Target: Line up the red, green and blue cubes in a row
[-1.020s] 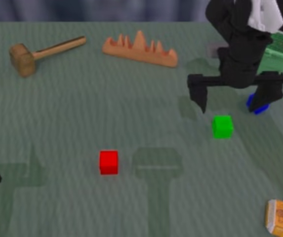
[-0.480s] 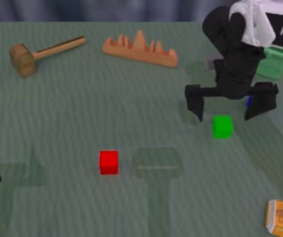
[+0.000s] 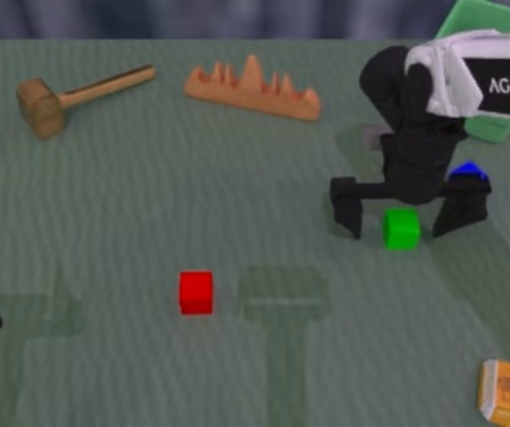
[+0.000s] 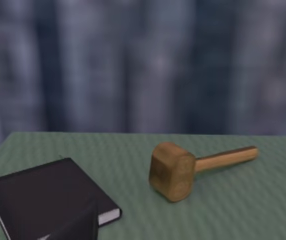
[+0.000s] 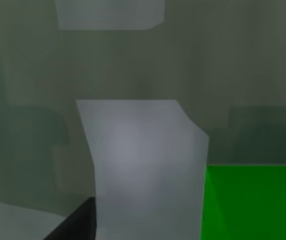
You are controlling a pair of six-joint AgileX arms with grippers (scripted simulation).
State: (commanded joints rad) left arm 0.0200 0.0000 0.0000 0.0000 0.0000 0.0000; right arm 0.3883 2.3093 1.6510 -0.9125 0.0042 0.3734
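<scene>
Blue cube (image 3: 468,171) mostly hidden, seemingly behind open right end effector (image 3: 408,217).

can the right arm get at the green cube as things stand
Probably yes. The right gripper is open with a finger on either side of the green cube, nothing else between them. The blue cube sits just behind its right finger, apart from the green one.

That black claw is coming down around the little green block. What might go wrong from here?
1. The right gripper straddles the green cube with its fingers open; if off-centre, one finger could push the cube aside.
2. The blue cube sits right behind one finger and might get knocked.
3. The red cube lies far to the left, so a weak grip could drop the cube during carrying.
</scene>
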